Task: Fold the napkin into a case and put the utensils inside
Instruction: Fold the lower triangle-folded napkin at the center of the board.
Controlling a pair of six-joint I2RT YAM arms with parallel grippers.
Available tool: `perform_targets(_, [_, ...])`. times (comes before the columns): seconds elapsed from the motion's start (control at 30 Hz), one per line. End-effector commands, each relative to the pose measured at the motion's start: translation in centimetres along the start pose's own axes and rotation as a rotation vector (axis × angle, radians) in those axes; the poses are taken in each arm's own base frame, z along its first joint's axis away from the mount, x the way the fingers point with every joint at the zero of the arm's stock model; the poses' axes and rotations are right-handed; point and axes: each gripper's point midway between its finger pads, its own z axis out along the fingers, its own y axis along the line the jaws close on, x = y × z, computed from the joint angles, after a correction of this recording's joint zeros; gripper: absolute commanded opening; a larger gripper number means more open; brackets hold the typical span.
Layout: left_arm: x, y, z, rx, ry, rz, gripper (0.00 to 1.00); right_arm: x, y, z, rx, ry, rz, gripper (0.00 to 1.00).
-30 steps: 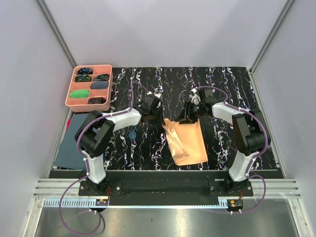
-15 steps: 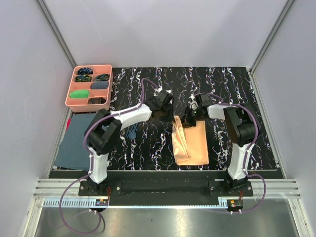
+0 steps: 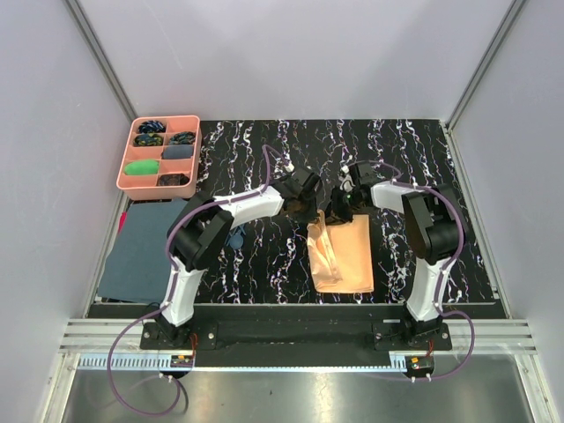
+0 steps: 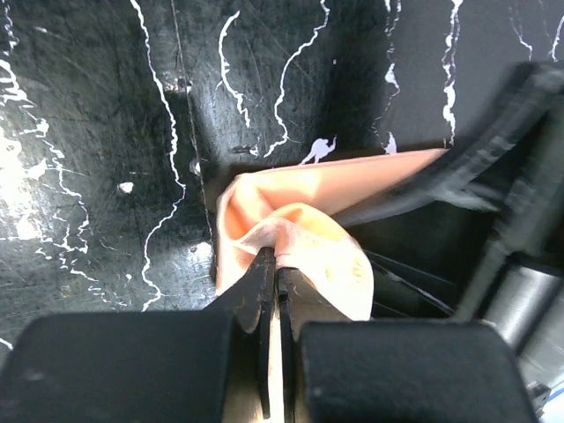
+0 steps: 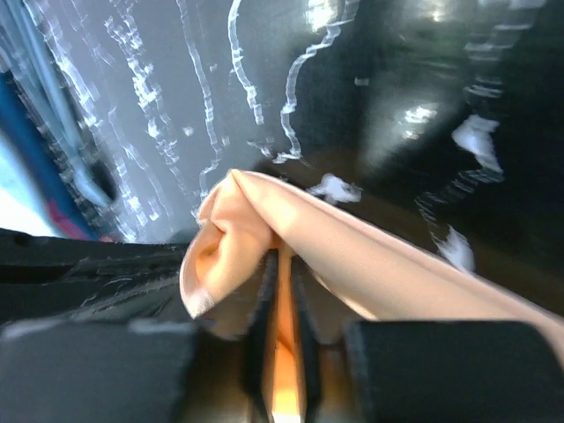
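the left gripper [image 4: 271,269] and right gripper [image 5: 280,264] are each pressed together on a far corner of the peach napkin [image 3: 345,256], likely to draw over its next fold; the rest lies right of centre on the surface [image 3: 264,260].

Top external: fixed high behind the arm bases [image 3: 167,330], looking down and forward. Wide, distant; the whole black marbled tabletop [image 3: 423,150] fits.

Left wrist: looks along the left gripper [image 4: 271,264] down onto the tabletop. Very close.

Right wrist: looks along the right gripper [image 5: 280,260], low and slanted. Very close, blurred.

Shared: the napkin's [image 3: 344,256] upper edge, frame centre overhead, lower centre in both wrist views.
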Motion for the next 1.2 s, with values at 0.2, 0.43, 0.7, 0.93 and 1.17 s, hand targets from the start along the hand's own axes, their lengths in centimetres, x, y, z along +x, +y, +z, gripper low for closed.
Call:
perform_targets(0.2, [-0.9, -1.0, 0.0, 0.017, -0.053, -0.055, 0.0, 0.3, -1.6, -8.0, 0.304, -0.179, -0.059, 0.6])
perform_targets(0.43, [-0.9, -1.3, -0.2, 0.026, -0.056, -0.052, 0.0, 6.9, 0.7, -8.4, 0.061, -0.097, 0.025, 0.64])
perform_targets(0.7, [-0.8, -1.4, -0.4, 0.027, -0.057, -0.058, 0.0, 12.6, -0.4, -7.8, 0.113, -0.049, 0.079, 0.62])
perform_targets(0.93, [-0.4, -1.9, -0.4, 0.033, -0.053, -0.054, 0.0, 14.7, -2.6, -6.7, 0.194, -0.005, 0.083, 0.62])
perform_targets(1.17, [-0.3, -2.1, -0.4, 0.036, -0.052, -0.054, 0.0, 15.2, -3.7, -7.5, 0.284, -0.034, 0.063, 0.62])
